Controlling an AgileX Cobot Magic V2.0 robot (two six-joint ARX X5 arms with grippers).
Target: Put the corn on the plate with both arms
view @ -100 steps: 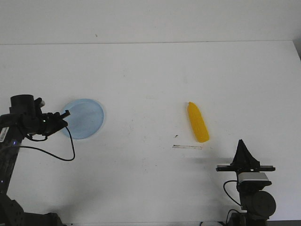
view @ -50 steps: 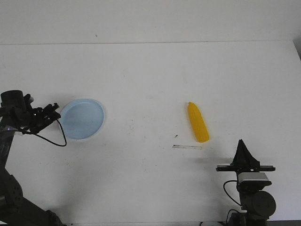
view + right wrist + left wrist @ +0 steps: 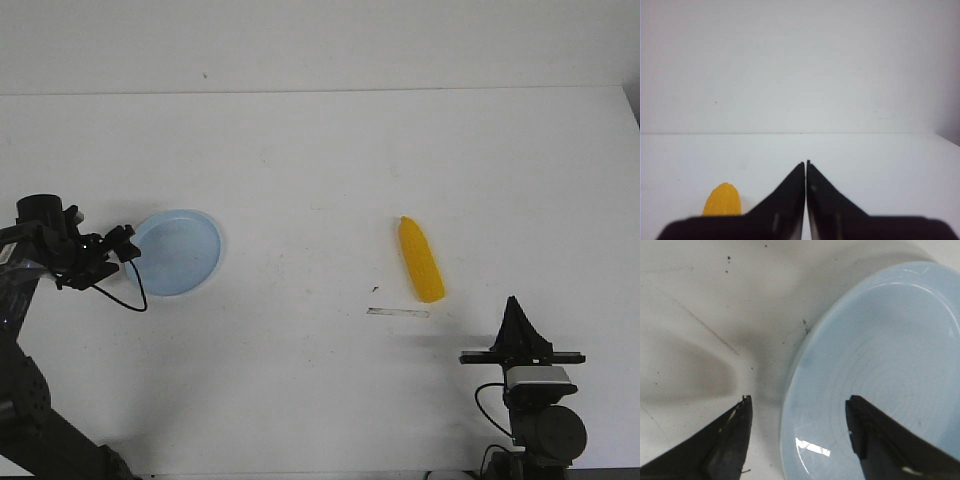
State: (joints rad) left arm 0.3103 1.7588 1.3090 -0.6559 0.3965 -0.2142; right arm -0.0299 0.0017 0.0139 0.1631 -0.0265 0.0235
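Lying on the white table [image 3: 320, 150], well to the right of the plate [image 3: 180, 252], the corn [image 3: 421, 260] rests flat with its pointed end turned away from the robot and its blunt end nearer. Nothing touches it. Just on the robot's side of the corn's blunt end sits a thin pale strip [image 3: 398, 312] on the table top, with a small dark speck beside it.

The plate is pale blue, round and shallow, with nothing on it. At the plate's left rim is the left gripper [image 3: 127, 247], its jaws parted: the left wrist view shows one fingertip [image 3: 737, 425] over the bare table outside the rim and the other over the plate's inner surface [image 3: 880, 365], so the rim lies between them.

Far from the plate, nearer the robot than the corn and a little to its right, the right gripper [image 3: 515, 305] points forward, about level, its two fingers pressed together with nothing between them.
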